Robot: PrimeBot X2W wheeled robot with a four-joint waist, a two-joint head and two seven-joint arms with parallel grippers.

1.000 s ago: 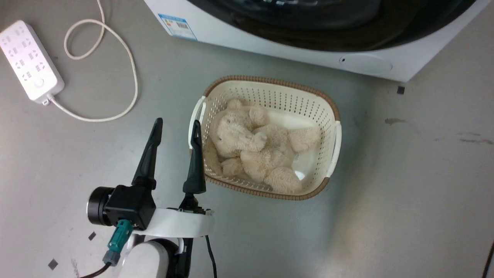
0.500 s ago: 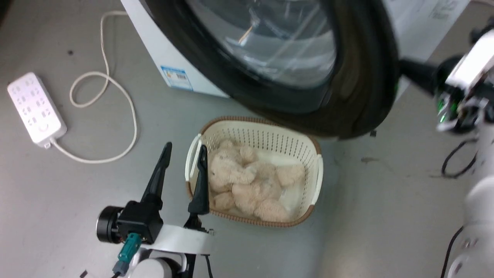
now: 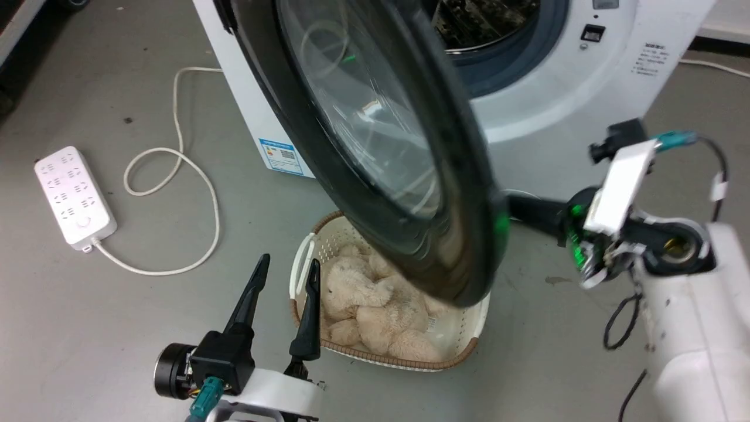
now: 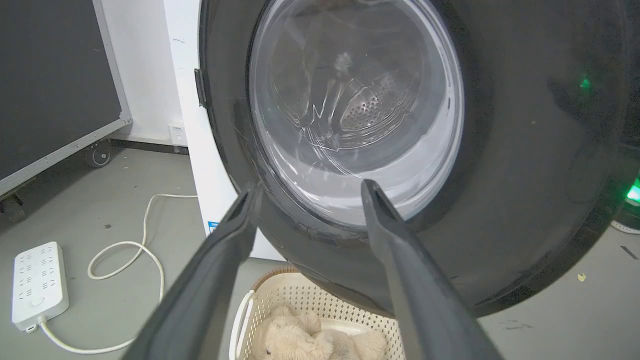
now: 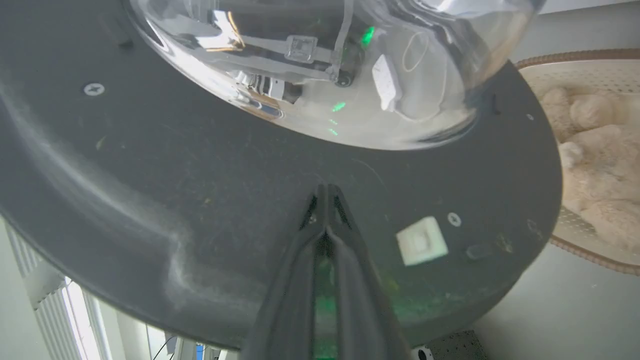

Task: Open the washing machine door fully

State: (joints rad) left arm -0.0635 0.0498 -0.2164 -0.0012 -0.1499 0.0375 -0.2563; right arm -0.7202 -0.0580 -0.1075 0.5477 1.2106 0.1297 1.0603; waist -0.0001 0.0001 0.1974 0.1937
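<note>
Black-rimmed washing machine door (image 3: pixel 463 234) ajar, hinge left, bowl (image 3: pixel 363 135) bulging toward drum (image 3: pixel 486 20)

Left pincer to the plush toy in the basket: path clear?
Probably yes. The open left pincer sits beside the basket; the washing machine door overhangs its far side, but the plush toy nearer the pincer lies uncovered.

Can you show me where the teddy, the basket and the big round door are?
teddy (image 3: pixel 363 310), head view, on its fluffy body.
basket (image 3: pixel 410 364), head view, on its brown front rim.
washing machine door (image 3: pixel 363 129), head view, on its clear glass.
</note>
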